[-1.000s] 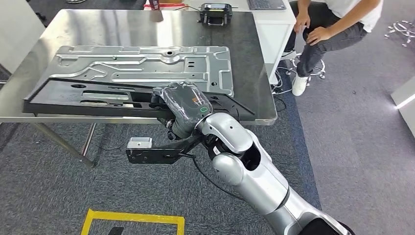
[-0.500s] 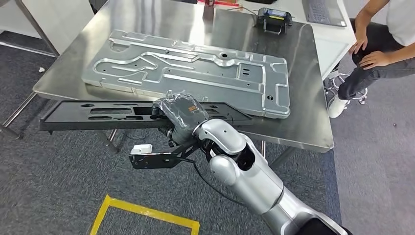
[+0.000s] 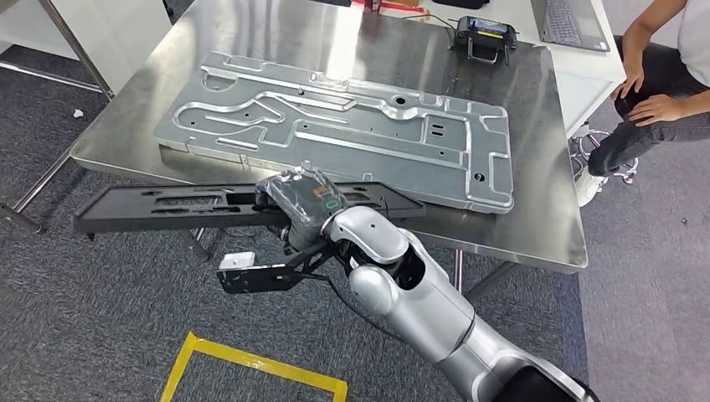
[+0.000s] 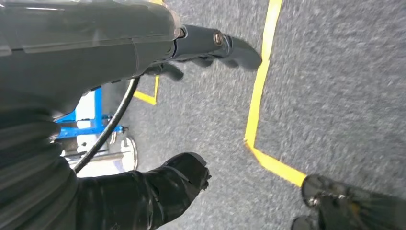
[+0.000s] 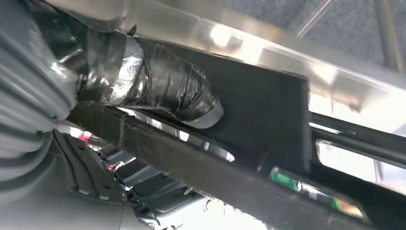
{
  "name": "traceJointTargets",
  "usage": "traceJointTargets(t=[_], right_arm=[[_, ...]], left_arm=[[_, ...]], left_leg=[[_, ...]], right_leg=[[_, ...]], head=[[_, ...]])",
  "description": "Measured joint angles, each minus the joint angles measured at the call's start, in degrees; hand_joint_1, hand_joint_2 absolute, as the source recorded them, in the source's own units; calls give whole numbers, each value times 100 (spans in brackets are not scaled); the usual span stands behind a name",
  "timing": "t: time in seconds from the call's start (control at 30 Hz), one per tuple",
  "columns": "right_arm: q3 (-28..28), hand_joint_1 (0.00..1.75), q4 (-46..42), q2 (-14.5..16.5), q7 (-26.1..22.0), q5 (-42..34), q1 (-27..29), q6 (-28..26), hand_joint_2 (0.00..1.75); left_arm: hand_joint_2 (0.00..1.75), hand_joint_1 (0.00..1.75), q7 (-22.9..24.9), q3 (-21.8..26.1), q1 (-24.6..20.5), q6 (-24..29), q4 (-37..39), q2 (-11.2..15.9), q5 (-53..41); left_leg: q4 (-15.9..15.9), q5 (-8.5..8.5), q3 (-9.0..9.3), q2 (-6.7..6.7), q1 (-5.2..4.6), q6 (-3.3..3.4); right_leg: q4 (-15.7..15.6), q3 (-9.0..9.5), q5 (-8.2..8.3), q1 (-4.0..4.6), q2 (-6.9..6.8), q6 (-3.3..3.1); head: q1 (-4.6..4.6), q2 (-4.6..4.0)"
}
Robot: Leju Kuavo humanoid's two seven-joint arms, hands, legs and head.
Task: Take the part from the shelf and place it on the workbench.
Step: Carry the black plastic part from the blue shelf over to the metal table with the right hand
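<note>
Steel workbench [image 3: 536, 226] bearing a large silver stamped panel [image 3: 335, 126] and black device [image 3: 487, 33].

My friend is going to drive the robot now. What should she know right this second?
Right hand: grips the long flat black cut-out part near its middle, thumb pressed on its face.
Left hand: hangs over the grey carpet, fingers apart, holding nothing.
The black part is level, one end over the near edge of the shiny steel workbench, the rest sticking out over the floor. A big silver stamped metal plate already lies on the bench.
Done: part taken and moved partly off the bench.
Left: move it clear of the bench, set it down, let go.
</note>
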Motion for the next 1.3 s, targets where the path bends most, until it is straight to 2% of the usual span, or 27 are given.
traceJointTargets(t=[0.07, 0.17, 0.37, 0.6, 0.77, 0.83, 0.87, 0.9, 1.0, 1.03, 1.07, 1.1, 1.3], right_arm=[[12, 175, 139, -98, 3, 10, 285, -21, 175], [53, 175, 358, -262, 26, 38, 661, -27, 175], [79, 175, 429, -315, 40, 59, 713, -33, 175], [80, 175, 241, -193, 40, 65, 362, -38, 175], [72, 175, -1, -35, 40, 80, 13, -42, 175], [67, 175, -97, 37, 40, 80, -121, -43, 175], [66, 175, -135, 66, 40, 80, -169, -43, 175], [66, 175, -166, 90, 40, 80, -208, -43, 175], [64, 175, -227, 136, 40, 80, -274, -43, 175], [63, 175, -236, 143, 40, 80, -281, -43, 175], [63, 175, -241, 147, 40, 80, -285, -43, 175], [62, 175, -243, 148, 40, 80, -285, -43, 175], [61, 175, -276, 162, 40, 80, -294, -42, 175]], left_arm=[[175, 0, -19, 35, 166, -1, 33, -2, -15], [175, 0, -22, 111, 432, 2, 79, -19, -44], [175, 0, -30, 163, 523, 5, 112, -44, -52], [175, 0, -43, 164, 321, 13, 111, -28, -57], [175, 0, -54, 164, 54, 21, 109, -6, -64], [175, 0, -56, 164, -59, 22, 108, 3, -66], [175, 0, -56, 164, -106, 22, 108, 7, -66], [175, 0, -56, 164, -144, 22, 107, 9, -66], [175, 0, -56, 164, -225, 24, 102, 13, -67], [175, 0, -56, 164, -244, 25, 100, 14, -67], [175, 0, -56, 164, -257, 25, 99, 14, -67], [175, 0, -56, 164, -267, 25, 98, 15, -67], [175, 0, -56, 164, -281, 25, 97, 15, -67]], left_leg=[[-75, 27, 75, -8, 10, -8], [-194, 63, 210, -14, 13, -20], [-273, 102, 317, -14, 5, -39], [-229, 107, 331, -16, -36, -32], [-121, 106, 268, -8, -94, -27], [-83, 104, 236, 0, -134, -15], [-68, 105, 220, 6, -158, -3], [-51, 109, 202, 13, -182, 9], [10, 123, 126, 34, -253, 41], [24, 125, 110, 38, -267, 47], [32, 127, 101, 39, -274, 53], [36, 128, 99, 40, -275, 55], [48, 130, 98, 41, -275, 57]], right_leg=[[-126, 106, -4, 1, 5, -10], [-341, 294, -20, 2, 21, 9], [-489, 468, -43, -10, 54, 52], [-420, 476, -55, -37, 53, 57], [-274, 376, -64, -62, 29, 40], [-255, 345, -114, -65, -11, -35], [-259, 343, -158, -66, -34, -108], [-269, 345, -212, -69, -52, -202], [-289, 336, -369, -94, -77, -555], [-280, 326, -391, -103, -78, -631], [-267, 315, -392, -111, -78, -666], [-256, 308, -387, -117, -78, -675], [-239, 296, -388, -121, -77, -676]], head=[[4, 0], [7, 0], [7, 0], [7, 0], [7, 0], [7, 0], [7, 0], [8, 0], [7, 0], [6, 0], [6, 0], [6, 0], [6, 0]])
